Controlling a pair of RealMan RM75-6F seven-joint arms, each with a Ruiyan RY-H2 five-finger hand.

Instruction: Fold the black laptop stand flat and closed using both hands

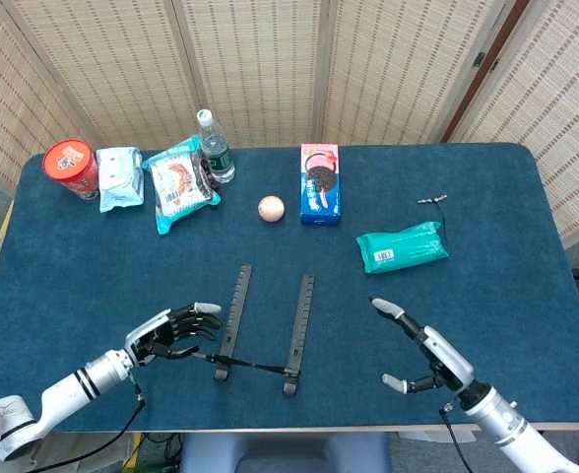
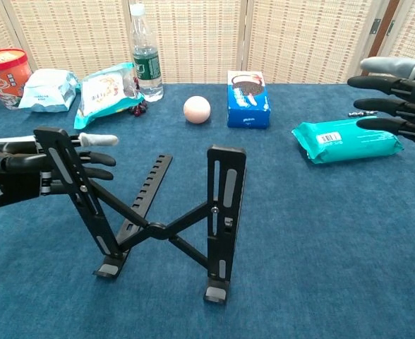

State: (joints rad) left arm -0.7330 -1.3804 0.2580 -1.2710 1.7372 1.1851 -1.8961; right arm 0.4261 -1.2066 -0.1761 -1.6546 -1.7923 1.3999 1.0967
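Black metal laptop stand [image 1: 267, 327] standing open in the lower centre of the head view, on the blue cloth-covered table [image 1: 486, 296]: two slotted rails running away from the robot, joined near the front feet by crossed struts. In the chest view, both uprights raised, the left one [image 2: 73, 191] leaning, the right one [image 2: 221, 212] nearly vertical.

Left hand [image 1: 171, 333] just beside the left rail, lower left of the head view, fingers spread and holding nothing; in the chest view the fingertips [image 2: 98, 140] showing level with the top of the left upright, behind it or just beside it (touching or not, cannot tell).

Right hand [image 1: 422, 357] well apart from the stand, lower right of the head view, fingers apart and empty, palm turned toward the right rail.

Long axis of each rail pointing away from the robot, so the closing squeeze probably runs sideways, rail toward rail. Left hand clearly the nearer; right hand with open cloth to cross leftward before reaching its upright.
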